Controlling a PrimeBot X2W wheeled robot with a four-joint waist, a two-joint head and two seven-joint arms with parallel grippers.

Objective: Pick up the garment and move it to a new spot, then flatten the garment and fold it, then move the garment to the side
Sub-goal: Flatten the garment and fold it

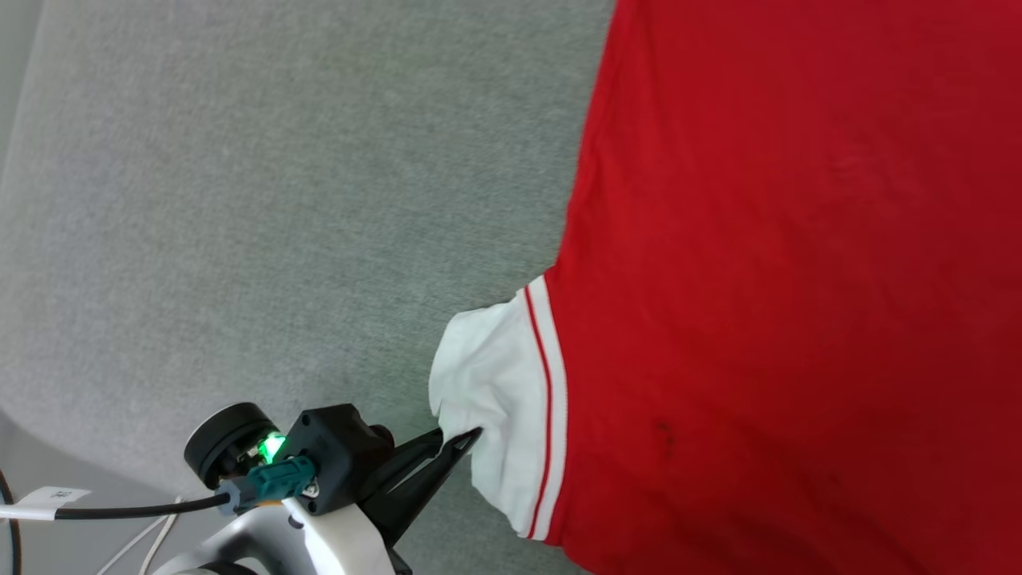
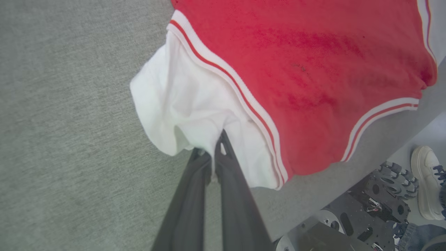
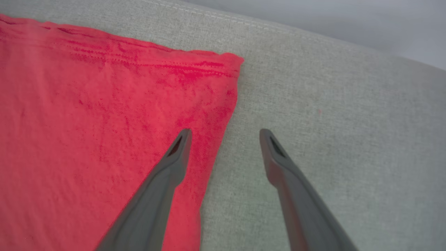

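Garment [image 1: 782, 263] is found spread on the grey padded surface [image 1: 239, 200], red body lying mostly smooth, with no lettering visible on the side facing up. One white sleeve [image 1: 487, 383] is turned out toward the robot's left and is noted as rumpled, its striped trim running along the red edge. Left gripper [image 1: 459, 439] is set at the sleeve's outer edge with its fingers pressed together; in the left wrist view a fold of white cloth is seen pinched at the tips [image 2: 217, 143]. Right gripper [image 3: 225, 132] is held spread wide at a hemmed corner of the red body – one finger over the cloth, the other over bare grey surface – and nothing is gripped; contact with the cloth cannot be told. Robot base [image 2: 366, 209] and a person's shoe [image 2: 423, 181] are seen beyond the surface's edge. Progress, as judged: the body is laid out nearly flat, so flattening is taken to be well on, with the pinched sleeve the part left to be pulled straight. Whether the first relocation is done cannot be told from these views. No fold is seen in the body – folding and the move to the side are judged not yet done.
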